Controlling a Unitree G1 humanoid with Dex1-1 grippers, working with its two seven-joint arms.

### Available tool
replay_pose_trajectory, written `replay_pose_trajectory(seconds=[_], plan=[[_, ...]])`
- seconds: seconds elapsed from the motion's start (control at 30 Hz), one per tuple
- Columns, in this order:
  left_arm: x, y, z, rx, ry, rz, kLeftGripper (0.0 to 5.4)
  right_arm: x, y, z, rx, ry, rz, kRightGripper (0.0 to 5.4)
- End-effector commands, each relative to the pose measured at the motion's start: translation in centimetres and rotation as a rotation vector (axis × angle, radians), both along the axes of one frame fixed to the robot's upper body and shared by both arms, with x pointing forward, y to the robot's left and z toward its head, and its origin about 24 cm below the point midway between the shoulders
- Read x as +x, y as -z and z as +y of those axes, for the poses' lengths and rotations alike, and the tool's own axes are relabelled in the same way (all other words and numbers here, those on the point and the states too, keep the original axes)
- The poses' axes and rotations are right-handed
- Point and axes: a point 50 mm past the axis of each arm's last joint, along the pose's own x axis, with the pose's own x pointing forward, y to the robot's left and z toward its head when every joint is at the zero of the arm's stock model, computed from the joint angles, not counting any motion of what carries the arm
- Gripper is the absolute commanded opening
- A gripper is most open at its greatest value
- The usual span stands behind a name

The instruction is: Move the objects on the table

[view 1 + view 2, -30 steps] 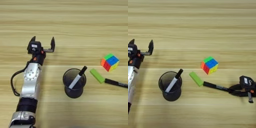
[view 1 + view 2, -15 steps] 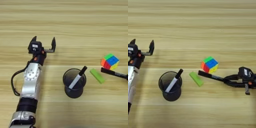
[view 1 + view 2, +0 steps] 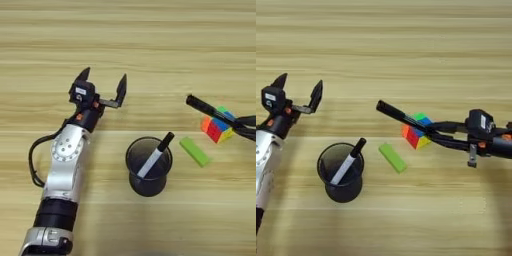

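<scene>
Right gripper [image 3: 432, 133] clamped on slim black marker [image 3: 401, 116], held tilted above puzzle cube [image 3: 416, 131]. Just left of cube, lime-green block [image 3: 393, 158] flat on table [image 3: 406, 45]; beyond it, mesh cup [image 3: 341, 172] holding white-barrelled marker [image 3: 347, 162]. Left gripper [image 3: 102, 86] spread wide, empty.

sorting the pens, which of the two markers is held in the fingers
The all-black marker, clamped by the right gripper above the cube; the white-barrelled marker stands in the mesh cup.
</scene>
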Motion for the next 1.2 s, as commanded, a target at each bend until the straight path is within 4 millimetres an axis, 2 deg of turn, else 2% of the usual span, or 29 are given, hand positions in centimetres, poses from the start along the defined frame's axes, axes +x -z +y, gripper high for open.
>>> replay_pose_trajectory(seconds=[0.03, 0.33, 0.57, 0.77, 1.2], plan=[[-0.7, -0.9, -0.7, -0.041, 0.099, -0.006, 5.4, 0.1, -0.3, 0.7, 0.06, 0.026, -0.024, 0.8], [-3.1, -3.7, -2.7, -0.191, 0.445, -0.015, 5.4, 0.5, 0.0, 2.5, 0.2, 0.073, -0.061, 0.8], [-4.3, -4.4, -3.5, -0.199, 0.616, 0.0, 5.4, 0.9, 0.3, 3.8, 0.256, 0.093, -0.076, 0.8], [-4.7, -4.5, -4.3, -0.181, 0.696, 0.016, 5.4, 1.2, 0.6, 5.2, 0.283, 0.085, -0.078, 0.8], [-4.8, -4.5, -5.1, -0.187, 0.742, 0.027, 5.4, 0.6, 1.1, 8.1, 0.277, -0.021, -0.069, 0.79]])
